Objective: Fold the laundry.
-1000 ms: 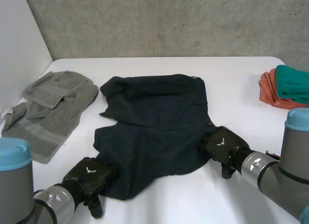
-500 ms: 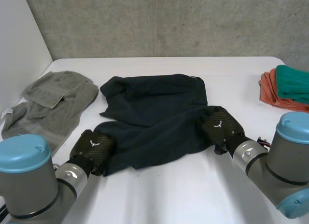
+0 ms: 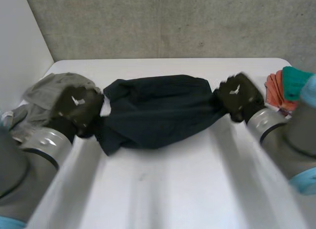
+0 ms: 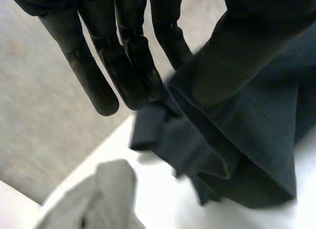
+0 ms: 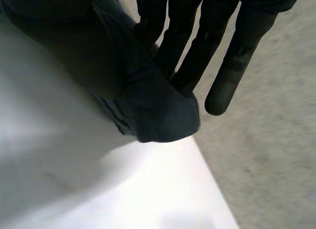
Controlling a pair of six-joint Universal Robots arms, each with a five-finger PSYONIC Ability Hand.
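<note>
Left hand (image 3: pixel 74 106) has fingers (image 4: pixel 131 66) and thumb pinching the dark garment (image 3: pixel 158 110) at its 9 o'clock end, right hand (image 3: pixel 240 95) pinching the 3 o'clock end, garment doubled over on the desk (image 3: pixel 173 189).

left robot hand (image 3: pixel 75 104): pinching cloth (image 3: pixel 158 110) | right robot hand (image 3: pixel 240 95): pinching cloth

The white surface (image 3: pixel 168 189) runs back to a concrete wall, and its near half is bare. Across the far middle lies a dark blue garment (image 3: pixel 158 110), doubled over into a long band. At its left end is a crumpled grey towel (image 3: pixel 43 91), close beside the garment at the surface's left edge. By the right edge, apart from the garment, sits a folded orange cloth (image 3: pixel 273 86) with a folded teal cloth (image 3: pixel 295 81) stacked on it.
</note>
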